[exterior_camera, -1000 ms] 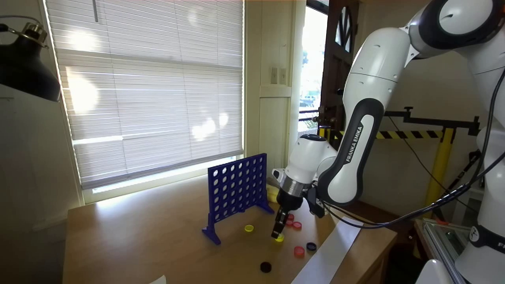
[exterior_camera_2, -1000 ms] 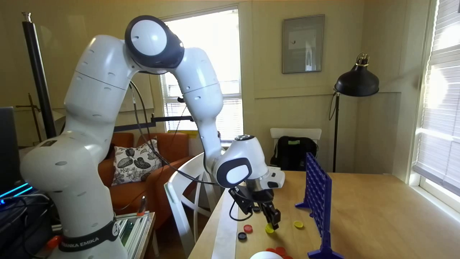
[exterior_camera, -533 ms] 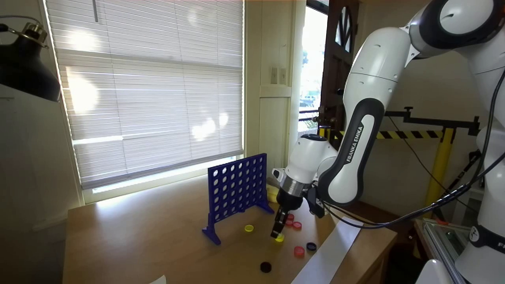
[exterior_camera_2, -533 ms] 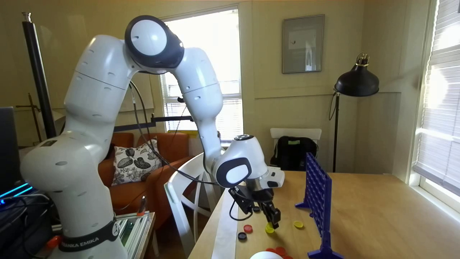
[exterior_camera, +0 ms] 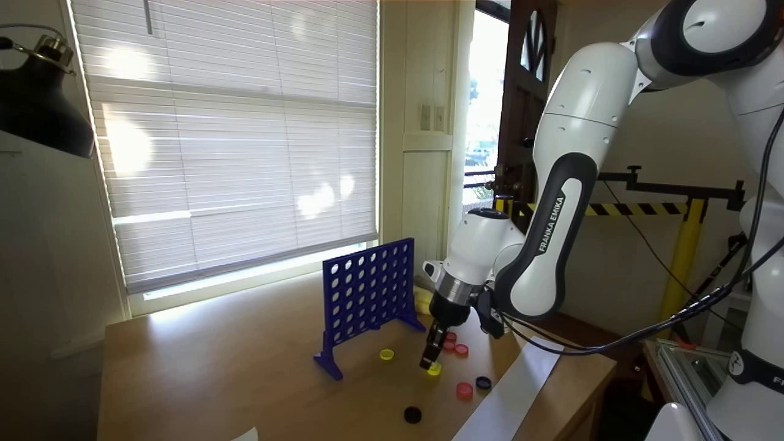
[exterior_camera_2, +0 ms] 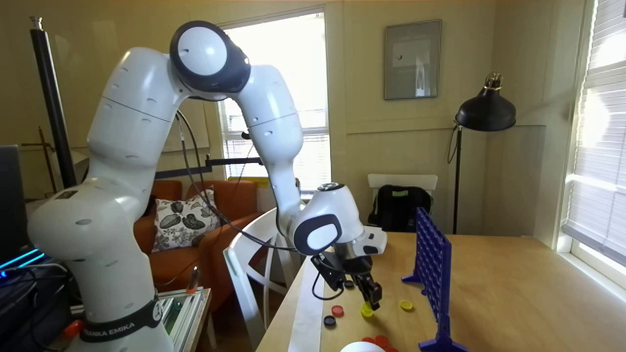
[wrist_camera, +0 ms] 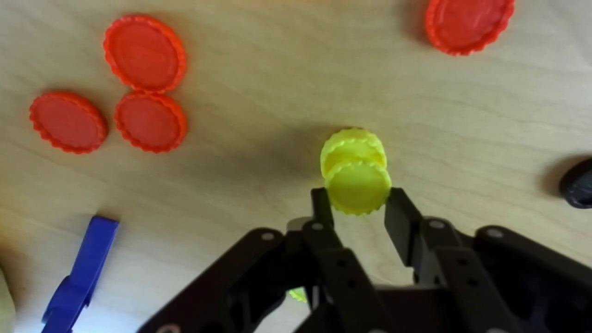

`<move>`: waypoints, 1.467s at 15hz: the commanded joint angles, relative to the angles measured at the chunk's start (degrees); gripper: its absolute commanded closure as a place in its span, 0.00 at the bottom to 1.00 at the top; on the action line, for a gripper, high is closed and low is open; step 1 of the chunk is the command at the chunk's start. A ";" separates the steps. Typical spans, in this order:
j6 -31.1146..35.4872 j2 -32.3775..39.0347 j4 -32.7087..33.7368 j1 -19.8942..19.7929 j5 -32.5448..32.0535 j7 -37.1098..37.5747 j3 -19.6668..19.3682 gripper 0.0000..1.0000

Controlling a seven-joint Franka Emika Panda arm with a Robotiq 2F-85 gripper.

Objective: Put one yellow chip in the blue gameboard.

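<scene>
Pincer [wrist_camera: 357, 196] barely shifted; wooden table [exterior_camera: 214, 373], lowered blinds [exterior_camera: 233, 153].

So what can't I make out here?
Lower yellow chip, wrist view: partly covered by the upper chip.
Another yellow chip, wrist view: mostly hidden behind the jaws.
Board, wrist view: mostly cut off by bottom edge.
White thing, in an exterior view: cut off by bottom edge.

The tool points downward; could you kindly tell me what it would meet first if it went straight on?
Most likely the lower yellow chip, seen partly behind the upper yellow chip that the tool grips in the wrist view; depth is unclear, so the tabletop might come first.
</scene>
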 commanded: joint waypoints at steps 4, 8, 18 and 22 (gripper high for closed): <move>0.98 -1.50 -1.99 0.47 1.49 -1.96 -0.35 0.90; 1.03 -1.56 -2.39 0.36 1.50 -1.98 -0.38 0.90; 1.42 -1.87 -2.87 0.45 1.60 -1.94 -0.63 0.90; 1.40 -1.94 -3.02 0.51 1.57 -1.95 -0.64 0.90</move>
